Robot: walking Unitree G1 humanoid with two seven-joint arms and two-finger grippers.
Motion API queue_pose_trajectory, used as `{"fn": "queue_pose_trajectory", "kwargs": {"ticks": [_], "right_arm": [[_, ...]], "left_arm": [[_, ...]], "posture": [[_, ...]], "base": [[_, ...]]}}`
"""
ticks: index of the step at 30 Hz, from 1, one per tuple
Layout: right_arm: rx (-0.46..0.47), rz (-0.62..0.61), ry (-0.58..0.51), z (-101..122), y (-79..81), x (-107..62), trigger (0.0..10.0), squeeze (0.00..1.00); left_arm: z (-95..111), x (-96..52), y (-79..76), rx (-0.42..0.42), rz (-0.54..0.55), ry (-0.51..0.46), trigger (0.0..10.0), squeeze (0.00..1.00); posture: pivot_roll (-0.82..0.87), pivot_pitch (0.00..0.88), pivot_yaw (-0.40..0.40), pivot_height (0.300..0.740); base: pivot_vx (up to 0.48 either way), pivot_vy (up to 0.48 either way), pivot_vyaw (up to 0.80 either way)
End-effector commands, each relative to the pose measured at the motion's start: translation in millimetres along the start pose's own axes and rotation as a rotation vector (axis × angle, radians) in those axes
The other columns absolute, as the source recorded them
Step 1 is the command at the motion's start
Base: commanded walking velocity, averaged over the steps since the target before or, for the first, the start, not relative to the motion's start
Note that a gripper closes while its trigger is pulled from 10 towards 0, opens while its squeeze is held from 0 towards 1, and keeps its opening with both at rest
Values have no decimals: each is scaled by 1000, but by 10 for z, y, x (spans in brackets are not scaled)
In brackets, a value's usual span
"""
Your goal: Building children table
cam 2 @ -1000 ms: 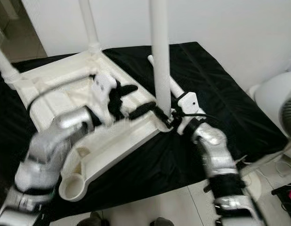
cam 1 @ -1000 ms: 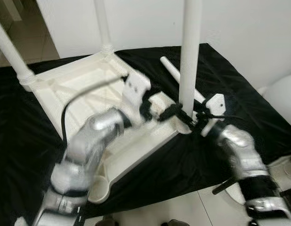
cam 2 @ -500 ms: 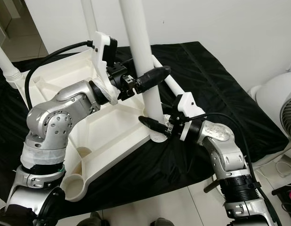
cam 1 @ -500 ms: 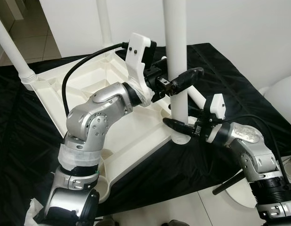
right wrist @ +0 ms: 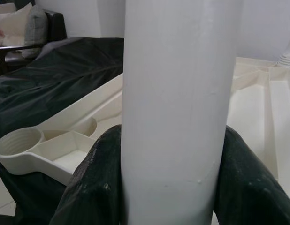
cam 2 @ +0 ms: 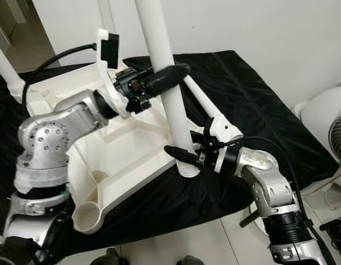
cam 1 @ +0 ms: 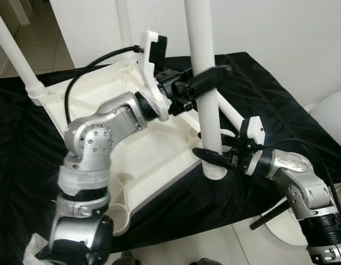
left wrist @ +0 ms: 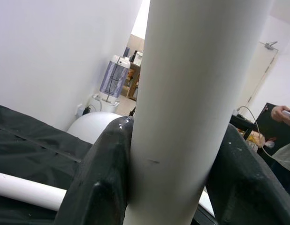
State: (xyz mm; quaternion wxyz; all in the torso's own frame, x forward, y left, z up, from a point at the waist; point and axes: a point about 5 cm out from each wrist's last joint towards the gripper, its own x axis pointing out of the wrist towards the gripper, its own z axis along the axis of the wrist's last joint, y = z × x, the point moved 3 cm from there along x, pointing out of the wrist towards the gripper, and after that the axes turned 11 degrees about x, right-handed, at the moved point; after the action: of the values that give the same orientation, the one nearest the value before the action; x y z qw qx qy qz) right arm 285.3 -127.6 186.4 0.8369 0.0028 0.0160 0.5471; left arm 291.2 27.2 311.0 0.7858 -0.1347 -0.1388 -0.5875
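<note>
Both grippers clamp one upright white leg [cam 1: 206, 88] held clear of the corner socket of the upturned children's table [cam 1: 132, 149]: left gripper [cam 1: 201, 83] high, right gripper [cam 1: 212, 156] near the base, fingers [right wrist: 95, 178] pinching either side. Left wrist view catches a person's hand [left wrist: 282, 114] across the room. One loose leg [cam 2: 201, 102] lies on the black cloth [cam 1: 281, 110].
</note>
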Motion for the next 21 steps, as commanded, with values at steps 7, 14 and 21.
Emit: {"fn": "queue_pose_trajectory", "kwargs": {"ticks": [7, 14, 21], "right_arm": [[5, -35, -1, 9, -22, -4, 10000, 0], [14, -236, -87, 128, -267, 105, 10000, 1000], [-16, -438, -181, 323, -522, 186, 10000, 114]], "left_arm": [[97, 63, -107, 8, -102, -27, 0, 0], [114, 174, 160, 94, 97, 93, 10000, 0], [314, 321, 414, 205, 241, 158, 10000, 0]], "posture": [[-89, 0, 61, 740], [-86, 0, 66, 740], [-86, 0, 58, 740]], "base": [[0, 0, 0], [0, 0, 0], [0, 0, 0]]}}
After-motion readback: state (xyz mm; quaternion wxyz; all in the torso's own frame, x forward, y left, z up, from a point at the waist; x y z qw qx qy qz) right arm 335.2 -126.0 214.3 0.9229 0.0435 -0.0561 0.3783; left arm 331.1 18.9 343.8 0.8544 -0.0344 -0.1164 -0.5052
